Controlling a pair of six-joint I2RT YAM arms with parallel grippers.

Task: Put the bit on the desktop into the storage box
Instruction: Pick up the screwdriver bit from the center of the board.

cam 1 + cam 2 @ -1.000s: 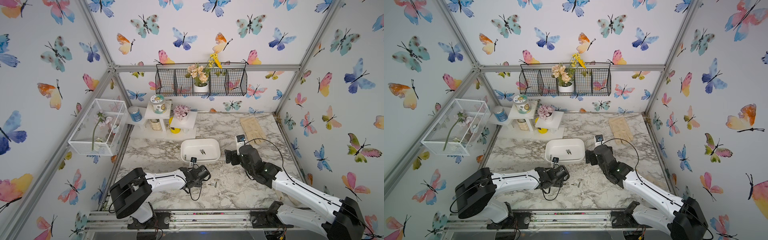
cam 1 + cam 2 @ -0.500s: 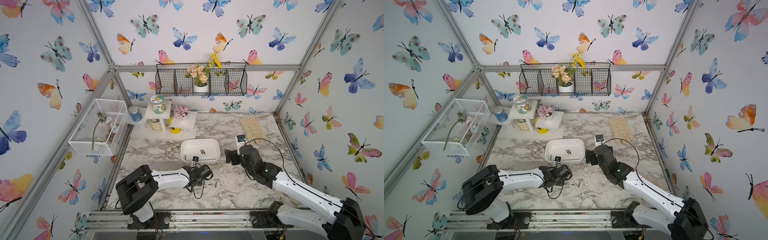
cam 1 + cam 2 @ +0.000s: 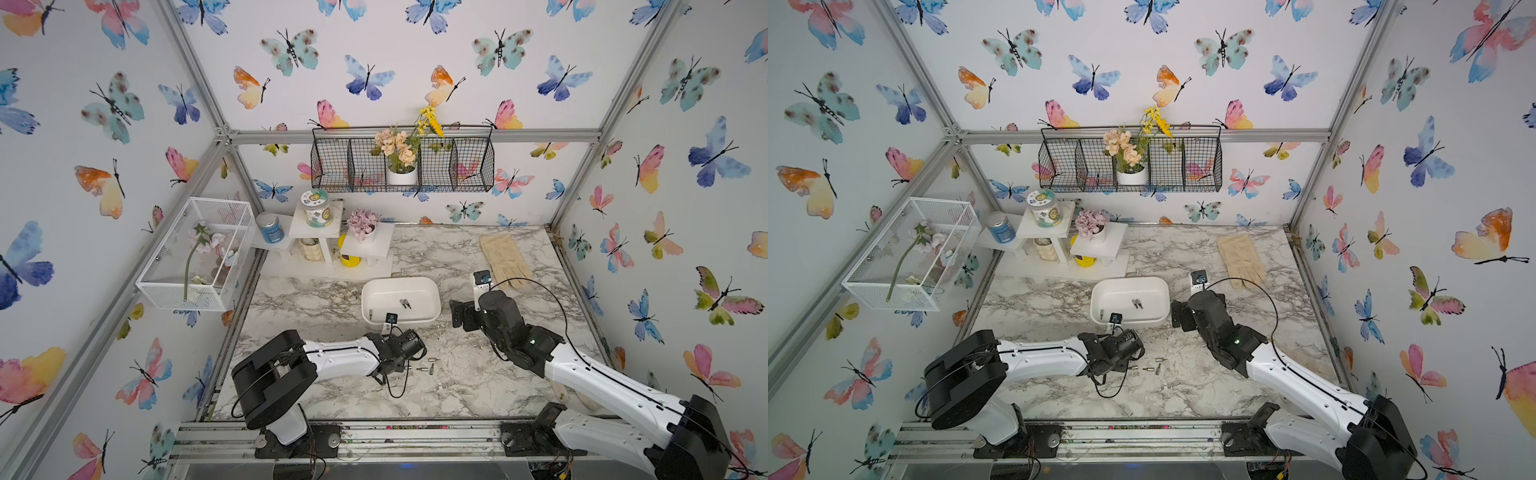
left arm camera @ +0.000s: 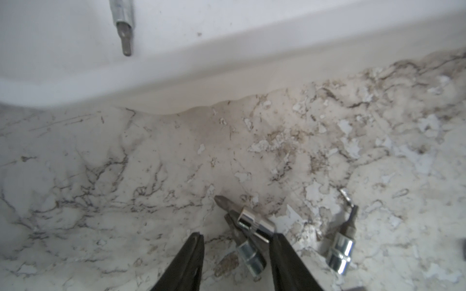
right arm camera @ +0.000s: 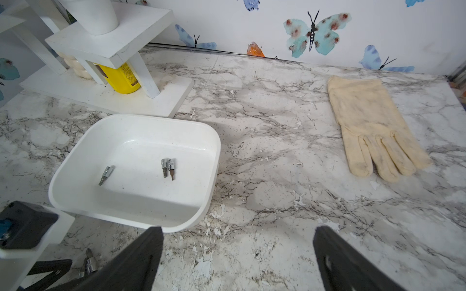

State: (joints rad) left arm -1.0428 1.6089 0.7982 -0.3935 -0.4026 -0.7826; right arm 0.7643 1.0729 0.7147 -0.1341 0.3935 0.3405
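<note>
Several small chrome bits lie on the marble desktop (image 3: 457,386) in front of the white storage box (image 3: 365,299). My left gripper (image 4: 235,239) is down over them, open, with two crossed bits between its fingers: one with a cross tip (image 4: 254,221) and one beneath it (image 4: 251,255). One finger (image 4: 277,244) touches the upper bit; the other finger stands apart. Another bit (image 4: 340,249) lies just outside. Three bits (image 5: 167,167) rest inside the box (image 5: 216,151). My right gripper (image 5: 238,231) hovers open and empty beside the box.
A cream glove (image 3: 505,259) lies at the back right. A white stepped stand (image 3: 328,249) with jars and a yellow container sits behind the box. A white mesh cage (image 3: 195,253) hangs on the left wall, a black wire basket (image 3: 403,166) on the back wall.
My left gripper has shifted slightly right over the loose bits and its jaws are open around two of them. The right arm has hardly moved.
</note>
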